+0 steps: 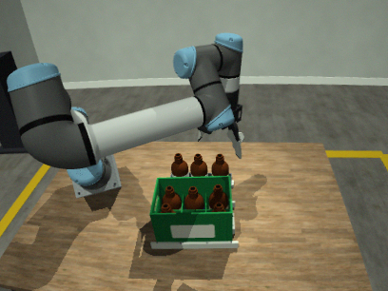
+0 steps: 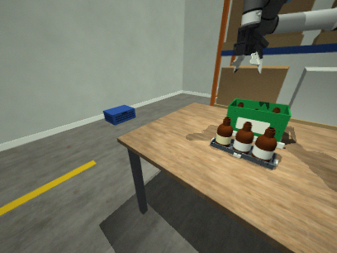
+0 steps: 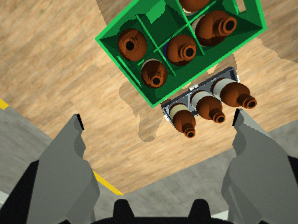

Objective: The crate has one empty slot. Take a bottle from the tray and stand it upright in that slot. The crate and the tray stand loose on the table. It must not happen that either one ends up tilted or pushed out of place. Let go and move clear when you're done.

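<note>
We work over a wooden table [image 1: 285, 228] on a grey floor marked with yellow lines [image 1: 21, 197], pale walls behind. At far left of the top view our arm's base plate [image 1: 112, 183] sits on the table's left part, and the arm reaches right across it. Near the middle stands the green crate [image 1: 190, 228], five brown bottles in its slots and one front-middle slot empty. Just behind it, touching or nearly so, the grey tray [image 2: 244, 157] holds three upright bottles [image 1: 199, 165] in a row. Our gripper [image 1: 220, 140] hangs above and beyond the tray, well apart from it, jaws spread wide and holding nothing. To the right the tabletop runs bare to its edge. In the exterior view a blue basket [image 2: 119, 114] lies on the floor by the wall, orange shelving [image 2: 219, 50] beyond the table.
</note>
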Controlling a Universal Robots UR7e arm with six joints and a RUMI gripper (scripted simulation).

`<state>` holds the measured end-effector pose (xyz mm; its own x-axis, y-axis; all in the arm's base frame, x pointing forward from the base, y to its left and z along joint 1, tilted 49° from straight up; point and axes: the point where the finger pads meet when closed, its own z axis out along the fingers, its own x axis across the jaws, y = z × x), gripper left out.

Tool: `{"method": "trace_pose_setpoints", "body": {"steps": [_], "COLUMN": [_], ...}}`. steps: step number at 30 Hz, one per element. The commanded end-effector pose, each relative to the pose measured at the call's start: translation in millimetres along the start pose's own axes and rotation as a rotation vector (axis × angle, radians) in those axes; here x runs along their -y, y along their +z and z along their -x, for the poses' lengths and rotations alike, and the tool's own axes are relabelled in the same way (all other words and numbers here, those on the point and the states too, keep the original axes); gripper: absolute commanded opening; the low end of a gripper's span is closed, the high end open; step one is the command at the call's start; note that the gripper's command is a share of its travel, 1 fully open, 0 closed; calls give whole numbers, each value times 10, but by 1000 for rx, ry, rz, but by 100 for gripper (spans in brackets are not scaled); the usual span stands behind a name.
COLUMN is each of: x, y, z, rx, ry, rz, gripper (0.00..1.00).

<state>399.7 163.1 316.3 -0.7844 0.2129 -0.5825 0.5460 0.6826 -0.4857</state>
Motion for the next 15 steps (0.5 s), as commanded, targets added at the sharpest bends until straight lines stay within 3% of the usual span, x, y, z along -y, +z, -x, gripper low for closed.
{"method": "trace_pose_setpoints", "body": {"steps": [1, 15], "x": [222, 724], "y": [270, 813], "z": [1, -170], "rx": [8, 31], "ry": [41, 136], "rz": [41, 74], "gripper": [100, 100]}}
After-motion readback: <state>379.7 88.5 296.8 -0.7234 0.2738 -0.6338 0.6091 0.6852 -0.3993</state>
